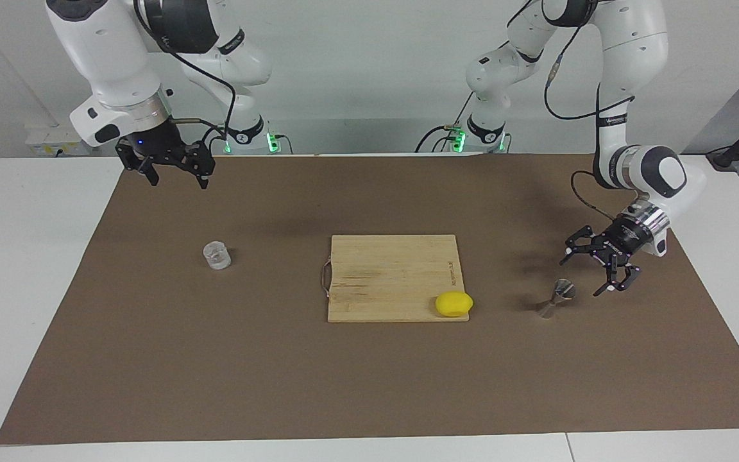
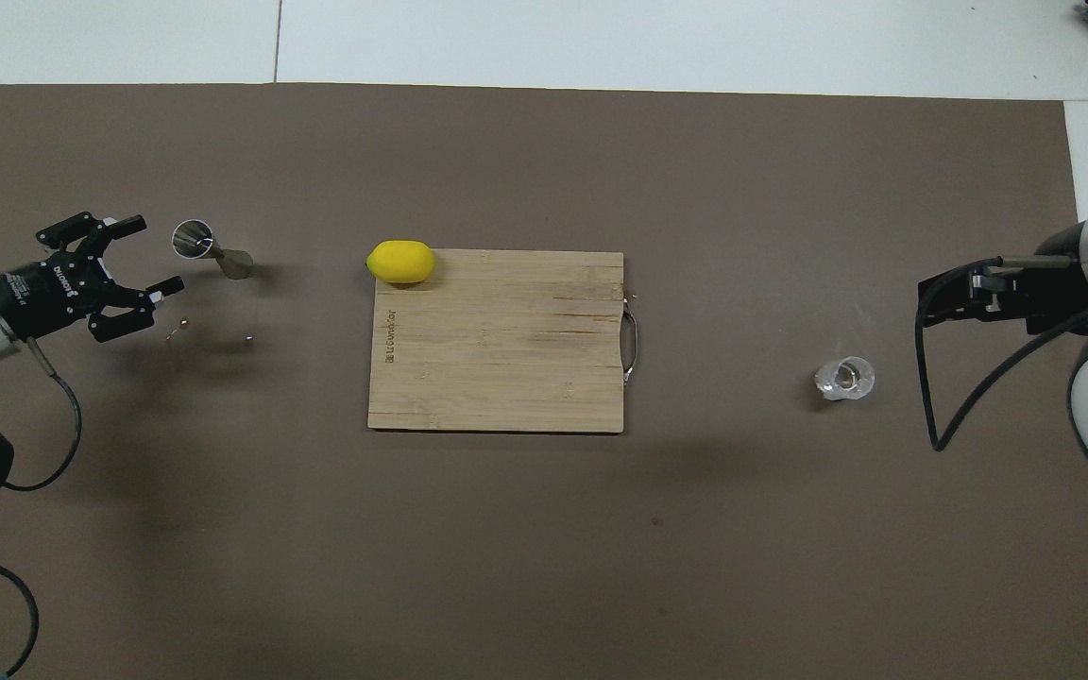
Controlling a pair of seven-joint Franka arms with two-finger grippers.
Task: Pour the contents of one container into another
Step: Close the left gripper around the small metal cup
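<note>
Step in hand looks like the reach: nothing is gripped, both containers stand on the brown mat.

Left gripper is low at the left arm's end of the table, tilted toward the jigger, fingers spread wide, empty. It sits just beside the jigger, not touching. In the overhead view the left gripper opens toward the jigger, whose mouth faces up.

Right gripper hangs high over the mat at the right arm's end, fingers apart, holding nothing. The glass cup stands upright on the mat lower and nearer the board than that gripper, well apart from it. Overhead shows the cup with something small inside; can't tell what.

Cutting board lies mid-table between the two containers, with a lemon at its corner toward the jigger.

Next, my read:
- left closes on the jigger's narrow waist, keeps it upright
- right drops onto the cup and takes it by the wall
- the two must then meet, likely over the board, since they are well apart
- the jigger mouth is small, so the tilt needs care
</note>
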